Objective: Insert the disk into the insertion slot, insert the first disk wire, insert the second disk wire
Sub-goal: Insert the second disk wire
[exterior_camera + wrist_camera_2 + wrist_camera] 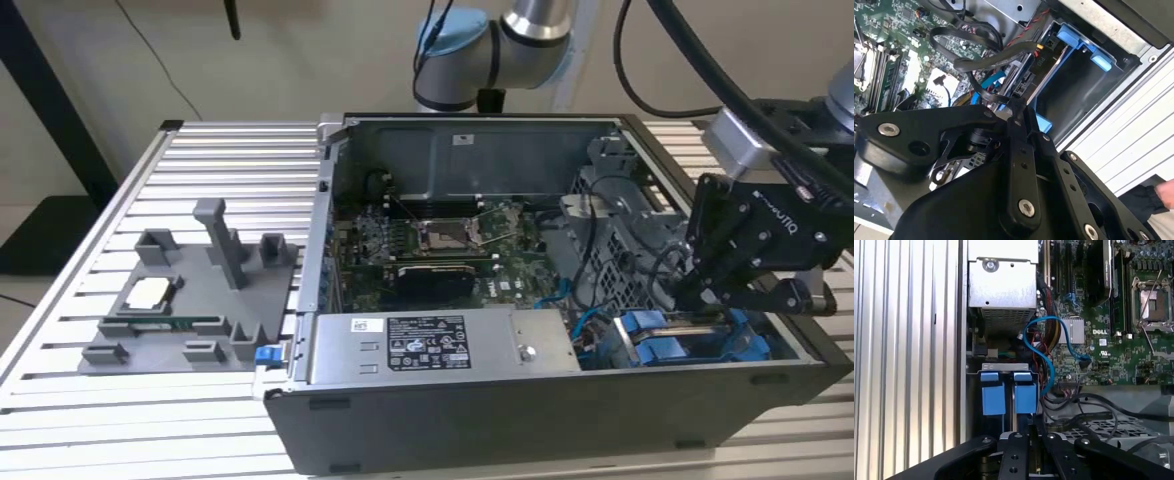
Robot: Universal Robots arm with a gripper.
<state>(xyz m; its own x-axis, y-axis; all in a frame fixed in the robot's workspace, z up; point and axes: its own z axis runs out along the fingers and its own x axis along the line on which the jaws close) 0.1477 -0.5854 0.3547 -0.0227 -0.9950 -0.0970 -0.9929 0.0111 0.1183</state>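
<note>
Step in hand, as I judge it: the first disk wire.

The black metal pincer (1016, 106) has its fingers pressed together. They appear to pinch the end of a flat black rubbery wire (986, 92), which loops away toward the green circuit board (909, 60).

The silver-grey rectangular disk with a bright blue plastic frame (687, 345) lies directly below the pincer. It appears seated in the dark grey sheet-metal insertion slot (1071, 97), with its body mostly hidden.

Blue plastic tabs (1074, 37) stand just beyond the pincer tip. A thin glossy blue cable (1046, 327) curls farther off, apart from the pincer.

Judgement: seating the wire calls for the plug squared to the disk's socket, then a straight, gentle push. The wire is limp and the sheet-metal edges are hard.
</note>
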